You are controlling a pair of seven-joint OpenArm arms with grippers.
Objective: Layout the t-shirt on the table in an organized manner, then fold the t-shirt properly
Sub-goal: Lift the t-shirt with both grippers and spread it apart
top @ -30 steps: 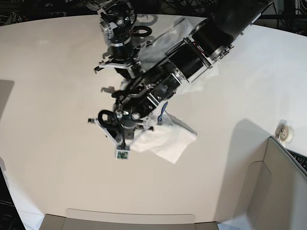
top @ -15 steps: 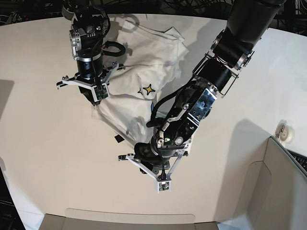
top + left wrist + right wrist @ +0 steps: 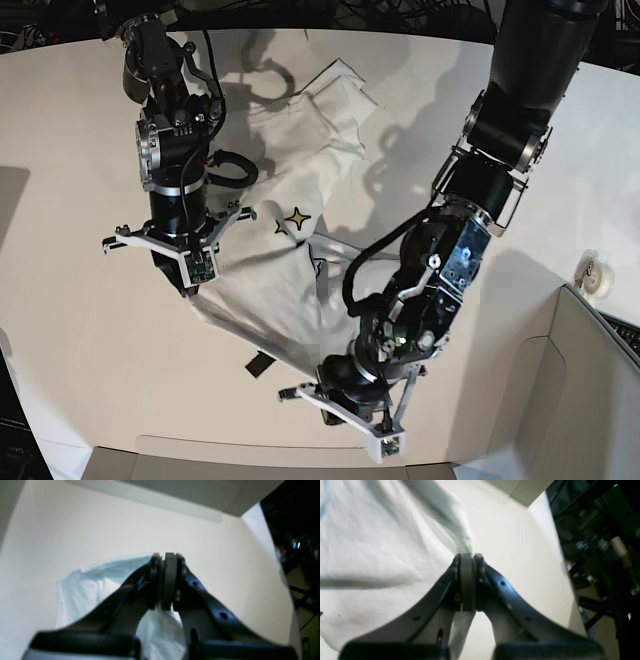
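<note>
The white t-shirt (image 3: 290, 290) lies stretched over the white table (image 3: 80, 150), with a yellow star print (image 3: 297, 217) showing and a small black hem tag (image 3: 260, 365) at its near edge. My right gripper (image 3: 192, 288) is on the left of the base view, shut on the shirt's left edge. In the right wrist view the gripper (image 3: 467, 580) pinches the fabric (image 3: 370, 542). My left gripper (image 3: 330, 392) is shut on the shirt's near corner. In the left wrist view the gripper (image 3: 166, 580) holds white cloth (image 3: 82, 592) well above the table.
A grey-beige box panel runs along the near edge (image 3: 270, 455) and rises at the right (image 3: 590, 400). A small white round object (image 3: 597, 275) sits by the table's right edge. Dark clutter lies beyond the far edge.
Both grippers have moved toward the near side with the shirt. The left gripper went further toward the near edge. The shirt has been dragged and stretched between them.
</note>
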